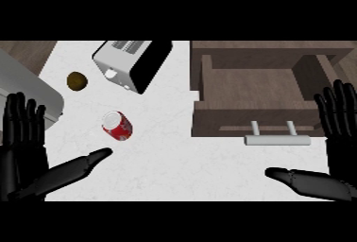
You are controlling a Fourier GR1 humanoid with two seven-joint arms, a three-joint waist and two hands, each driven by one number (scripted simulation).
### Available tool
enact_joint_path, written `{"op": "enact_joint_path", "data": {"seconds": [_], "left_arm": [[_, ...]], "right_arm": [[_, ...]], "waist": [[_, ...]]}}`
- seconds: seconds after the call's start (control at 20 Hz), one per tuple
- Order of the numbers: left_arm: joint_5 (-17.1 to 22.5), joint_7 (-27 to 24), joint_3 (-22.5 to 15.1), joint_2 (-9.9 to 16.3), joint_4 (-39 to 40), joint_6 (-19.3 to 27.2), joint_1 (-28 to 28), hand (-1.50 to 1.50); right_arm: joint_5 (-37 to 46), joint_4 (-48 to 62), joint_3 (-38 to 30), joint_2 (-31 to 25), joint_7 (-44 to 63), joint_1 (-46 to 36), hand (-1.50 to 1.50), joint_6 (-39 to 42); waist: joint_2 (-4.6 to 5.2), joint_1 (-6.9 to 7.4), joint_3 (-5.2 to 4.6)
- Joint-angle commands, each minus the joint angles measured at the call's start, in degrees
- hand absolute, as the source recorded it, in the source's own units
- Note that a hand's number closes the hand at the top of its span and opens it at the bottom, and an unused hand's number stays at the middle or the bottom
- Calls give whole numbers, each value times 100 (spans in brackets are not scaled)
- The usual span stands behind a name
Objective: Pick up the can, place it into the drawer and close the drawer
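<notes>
— Where does the can (116,125) stand for you?

— Upright on the white counter (181,165), left of the open drawer (254,94), below the toaster (129,64). Its long axis runs vertically, lid on top.

— Which hand would you send?

— Your left hand (28,151). It's at the left edge, fingers straight and spread, thumb pointing up-right with its tip just below the can. Your right hand (335,142) is equally open, holding nothing, well apart from the can beside the drawer's handle (276,139).

— So the approach?

— Probably up and rightward, closing across the can's short width, not along its length.
</notes>
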Motion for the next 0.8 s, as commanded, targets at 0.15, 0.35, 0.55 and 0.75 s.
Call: {"op": "enact_joint_path", "data": {"seconds": [0.15,0.35,0.55,0.75], "left_arm": [[-649,1385,-390,-67,-695,683,255,-150],[-703,1290,-377,-68,-248,736,-336,-150],[-560,1129,-81,-64,361,725,-698,-150],[-524,1031,-370,-67,785,1028,-759,-150]], "right_arm": [[67,233,-106,79,-54,308,-150,-35],[-359,191,-617,-221,266,-2,-150,208],[-171,-221,-355,27,248,392,-150,128],[-19,-77,-336,-40,411,192,-150,133]], "waist": [[-11,12,1],[-6,0,-1],[-6,-16,-2],[-4,-13,-2]]}}
